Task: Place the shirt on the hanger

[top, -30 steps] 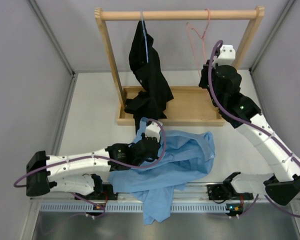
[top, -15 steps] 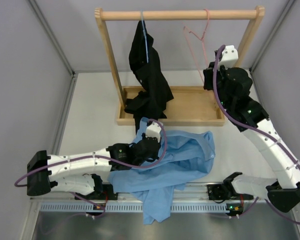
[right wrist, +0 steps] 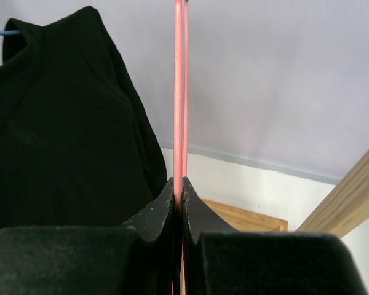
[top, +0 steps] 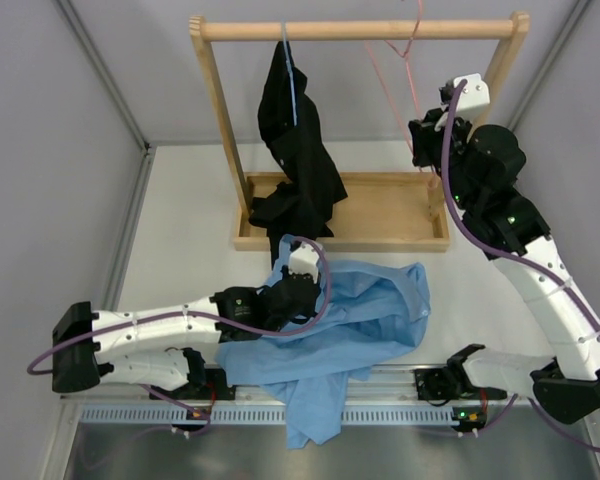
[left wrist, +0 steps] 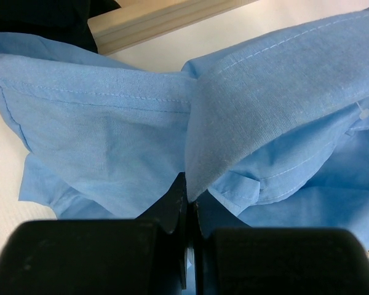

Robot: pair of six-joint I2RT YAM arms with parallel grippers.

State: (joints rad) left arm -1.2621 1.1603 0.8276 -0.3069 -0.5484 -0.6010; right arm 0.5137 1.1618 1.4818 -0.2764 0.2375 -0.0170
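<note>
The light blue shirt (top: 360, 320) lies crumpled on the table's near side and hangs over the front edge. My left gripper (top: 292, 272) is shut on a fold of it near the collar; in the left wrist view the jaws (left wrist: 189, 198) pinch the blue cloth (left wrist: 111, 123). The pink wire hanger (top: 395, 75) is held up at the rack's right end, its hook reaching above the rail. My right gripper (top: 420, 135) is shut on its lower wire. In the right wrist view the two pink wires (right wrist: 178, 92) run straight up from the closed jaws (right wrist: 178, 184).
A wooden rack with a top rail (top: 350, 30) and a tray base (top: 380, 215) stands at the back. A black garment (top: 298, 150) hangs from a pale blue hanger (top: 292, 90) on its left; it also shows in the right wrist view (right wrist: 61, 123). Grey walls close both sides.
My right gripper has risen with the pink hanger, lifting its hook up past the rail. The left arm and the shirt have not moved.
</note>
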